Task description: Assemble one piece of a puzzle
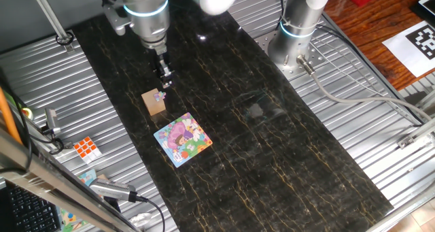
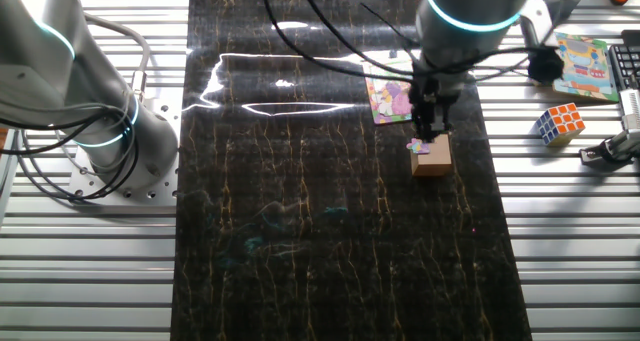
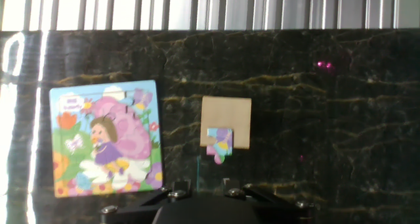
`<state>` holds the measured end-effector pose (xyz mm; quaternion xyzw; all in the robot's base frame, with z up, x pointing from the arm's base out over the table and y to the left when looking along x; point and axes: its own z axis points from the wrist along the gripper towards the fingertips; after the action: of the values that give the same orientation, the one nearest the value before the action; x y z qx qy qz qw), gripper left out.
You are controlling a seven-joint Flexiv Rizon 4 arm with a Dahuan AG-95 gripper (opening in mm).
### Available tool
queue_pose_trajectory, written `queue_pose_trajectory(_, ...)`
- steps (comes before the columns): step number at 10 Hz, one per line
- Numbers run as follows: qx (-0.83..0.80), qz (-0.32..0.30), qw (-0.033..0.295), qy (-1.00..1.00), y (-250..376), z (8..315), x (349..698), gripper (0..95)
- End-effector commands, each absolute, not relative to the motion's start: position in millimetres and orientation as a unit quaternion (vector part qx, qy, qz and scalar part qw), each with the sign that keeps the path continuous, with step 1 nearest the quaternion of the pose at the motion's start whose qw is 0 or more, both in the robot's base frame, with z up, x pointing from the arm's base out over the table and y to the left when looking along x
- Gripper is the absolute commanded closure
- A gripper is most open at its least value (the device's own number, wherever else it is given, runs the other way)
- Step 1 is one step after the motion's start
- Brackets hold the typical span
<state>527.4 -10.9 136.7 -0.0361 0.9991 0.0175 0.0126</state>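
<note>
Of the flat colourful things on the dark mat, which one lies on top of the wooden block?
The small puzzle piece. It rests on the tan block, overhanging its edge, while the square picture puzzle lies flat on the mat beside it.

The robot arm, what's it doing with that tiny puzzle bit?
The arm's gripper hangs just above the small purple-pink piece, which rests on the edge of a tan wooden block, partly sticking out over it. It isn't holding the piece yet. The puzzle lies flat on the dark mat beside the block, with a gap near its top edge. The fingers are slightly open.
</note>
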Motion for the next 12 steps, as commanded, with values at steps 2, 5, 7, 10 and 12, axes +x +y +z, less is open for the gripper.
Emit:
queue_pose_trajectory(2,-0.04,0.015,0.017,0.999,-17.8,123.2,539.9,57.0)
queue_pose_trajectory(5,-0.04,0.016,0.017,0.999,-18.3,106.4,544.3,57.0)
queue_pose_trajectory(7,-0.04,0.016,0.017,0.999,-18.1,98.0,544.6,57.0)
queue_pose_trajectory(10,-0.048,0.016,0.017,0.999,-17.5,87.3,544.2,57.0)
queue_pose_trajectory(12,-0.049,0.015,0.017,0.999,-17.2,85.2,544.0,57.0)
